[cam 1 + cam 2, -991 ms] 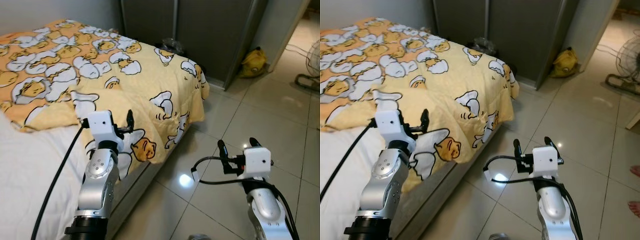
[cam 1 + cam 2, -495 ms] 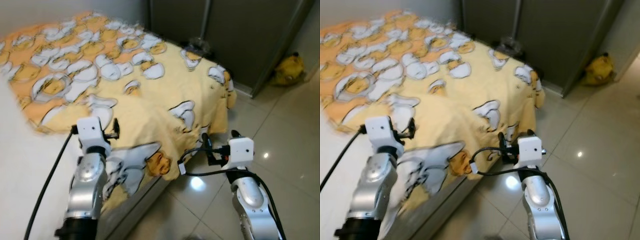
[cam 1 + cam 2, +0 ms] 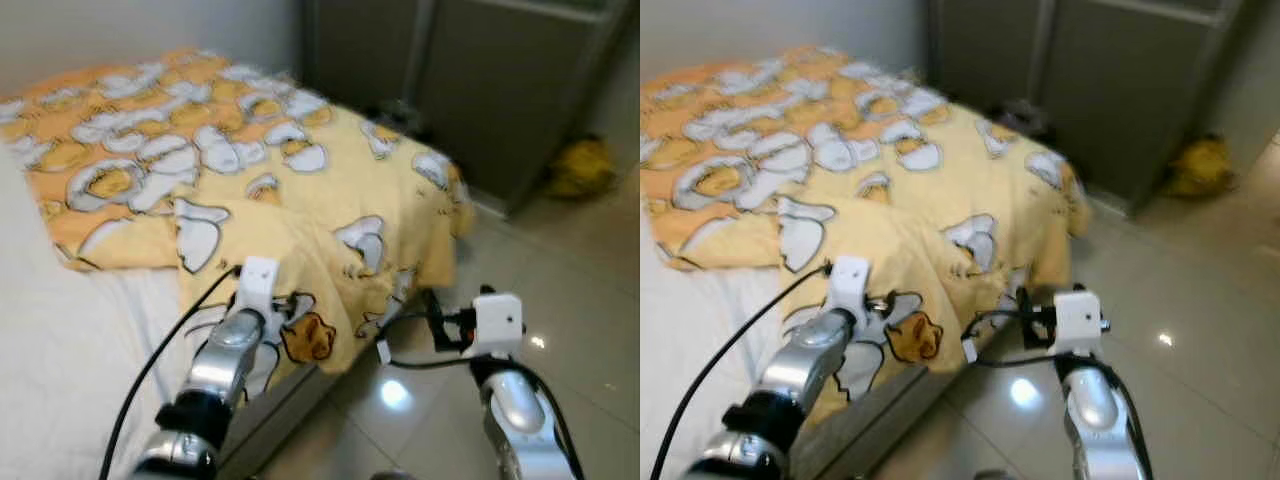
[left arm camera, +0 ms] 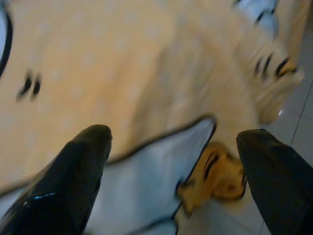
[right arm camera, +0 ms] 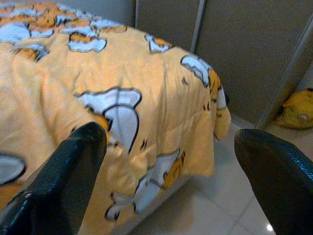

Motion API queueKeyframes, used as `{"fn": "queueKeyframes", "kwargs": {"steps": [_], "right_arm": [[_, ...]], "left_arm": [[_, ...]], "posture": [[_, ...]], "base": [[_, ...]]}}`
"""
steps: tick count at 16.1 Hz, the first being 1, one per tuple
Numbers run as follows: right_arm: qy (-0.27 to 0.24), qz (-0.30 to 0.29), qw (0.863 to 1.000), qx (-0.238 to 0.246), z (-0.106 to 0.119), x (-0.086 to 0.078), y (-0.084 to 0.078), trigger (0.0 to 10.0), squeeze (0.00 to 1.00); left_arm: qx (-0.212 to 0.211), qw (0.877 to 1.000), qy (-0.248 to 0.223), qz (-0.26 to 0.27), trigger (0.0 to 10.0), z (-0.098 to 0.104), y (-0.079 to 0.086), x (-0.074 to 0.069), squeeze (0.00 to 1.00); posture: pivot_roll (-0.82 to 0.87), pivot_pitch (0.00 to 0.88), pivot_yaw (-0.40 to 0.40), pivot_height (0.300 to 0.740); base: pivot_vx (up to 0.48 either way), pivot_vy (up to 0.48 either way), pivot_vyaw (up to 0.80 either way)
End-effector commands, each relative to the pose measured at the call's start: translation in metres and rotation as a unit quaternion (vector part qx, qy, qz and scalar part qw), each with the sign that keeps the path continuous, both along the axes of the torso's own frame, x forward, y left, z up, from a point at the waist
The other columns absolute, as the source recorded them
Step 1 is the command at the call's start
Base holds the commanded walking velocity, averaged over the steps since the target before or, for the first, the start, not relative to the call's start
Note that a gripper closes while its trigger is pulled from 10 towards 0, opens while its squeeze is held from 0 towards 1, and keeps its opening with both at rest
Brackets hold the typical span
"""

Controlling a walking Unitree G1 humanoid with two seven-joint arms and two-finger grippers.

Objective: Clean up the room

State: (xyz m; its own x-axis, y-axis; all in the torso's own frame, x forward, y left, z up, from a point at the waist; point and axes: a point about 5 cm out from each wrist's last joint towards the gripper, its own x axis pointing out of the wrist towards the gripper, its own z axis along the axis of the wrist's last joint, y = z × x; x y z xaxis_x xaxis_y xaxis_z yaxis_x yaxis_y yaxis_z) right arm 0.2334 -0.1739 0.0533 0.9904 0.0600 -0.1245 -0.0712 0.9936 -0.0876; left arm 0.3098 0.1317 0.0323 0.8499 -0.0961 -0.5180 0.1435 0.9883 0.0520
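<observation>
1. Blanket [image 3: 300,190]: yellow, lies rumpled across the bed [image 3: 60,340], one corner draping over the edge toward the floor.
2. Soft, floppy, light; best grabbed at the hanging hem.
3. Left gripper [image 4: 168,171] spread wide right over the blanket; right gripper [image 5: 166,147] spread, beside the draped corner.
4. Yellow bag [image 3: 578,165] sits past the blanket, by the wardrobe [image 3: 480,80]; not obstructing.

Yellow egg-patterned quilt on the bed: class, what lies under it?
Beside the yellow egg-patterned quilt, a white bed sheet shows, so the bed lies beneath. The quilt's edge overhangs the glossy tiled floor. Anything else beneath is covered.
</observation>
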Motion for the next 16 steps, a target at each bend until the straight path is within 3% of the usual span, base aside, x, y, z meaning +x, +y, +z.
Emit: {"fn": "queueKeyframes", "kwargs": {"steps": [1,2,4,5,7,8,10,14,15,16], "right_arm": [[-0.012,0.016,1.0,0.005,0.006,0.002,0.005,10.0,0.0],[-0.006,0.025,1.0,-0.003,0.006,0.001,0.005,10.0,0.0],[-0.01,0.021,1.0,-0.004,0.008,0.001,0.002,10.0,0.0],[-0.009,0.019,1.0,-0.006,0.007,0.001,-0.001,10.0,0.0],[-0.008,0.023,1.0,-0.006,0.006,0.001,0.0,10.0,0.0],[-0.007,0.025,1.0,-0.006,0.006,0.002,0.001,10.0,0.0],[-0.005,0.039,0.999,-0.007,0.005,0.004,0.004,10.0,0.0],[-0.003,0.031,0.999,-0.011,0.004,0.005,0.001,10.0,0.03],[-0.021,0.014,1.0,-0.017,0.007,0.006,-0.002,10.0,0.0],[-0.088,-0.044,0.995,-0.036,0.029,0.007,-0.014,10.0,0.0]], "left_arm": [[0.008,1.0,-0.01,0.026,10.0,0.006,0.012,0.008,0.0],[0.008,0.999,-0.01,0.035,10.0,0.006,0.014,0.009,0.0],[-0.015,0.996,-0.065,0.055,10.0,0.019,0.017,0.014,0.0],[-0.028,0.989,-0.117,0.085,10.0,0.028,0.02,0.013,0.0],[-0.037,0.983,-0.139,0.114,10.0,0.029,0.02,0.01,0.0],[-0.037,0.982,-0.144,0.118,10.0,0.029,0.02,0.008,0.0],[-0.037,0.974,-0.197,0.108,10.0,0.042,0.009,0.004,0.0],[-0.019,0.952,-0.298,0.065,10.0,0.075,-0.006,-0.001,0.0],[-0.03,0.941,-0.327,0.085,10.0,0.086,-0.002,-0.005,0.0],[-0.039,0.921,-0.373,0.105,10.0,0.105,0.007,-0.015,0.0]], "posture": [[-0.23,0.037,0.022,0.74],[-0.24,0.039,0.023,0.74],[-0.25,0.041,0.022,0.74],[-0.24,0.036,0.021,0.74],[-0.24,0.035,0.019,0.74],[-0.23,0.032,0.013,0.74],[-0.22,0.032,0.005,0.74],[-0.2,0.03,0.0,0.74],[-0.2,0.02,0.007,0.74],[-0.2,0.007,0.006,0.74]], "base": [[0.0,0.0,0.0],[0.0,0.0,0.0],[0.0,0.0,0.76],[0.0,0.0,0.74],[0.0,0.0,0.73],[0.0,0.0,0.73],[0.0,0.0,0.71],[0.0,0.0,0.71],[0.0,0.0,0.0],[0.0,0.0,0.0]]}}
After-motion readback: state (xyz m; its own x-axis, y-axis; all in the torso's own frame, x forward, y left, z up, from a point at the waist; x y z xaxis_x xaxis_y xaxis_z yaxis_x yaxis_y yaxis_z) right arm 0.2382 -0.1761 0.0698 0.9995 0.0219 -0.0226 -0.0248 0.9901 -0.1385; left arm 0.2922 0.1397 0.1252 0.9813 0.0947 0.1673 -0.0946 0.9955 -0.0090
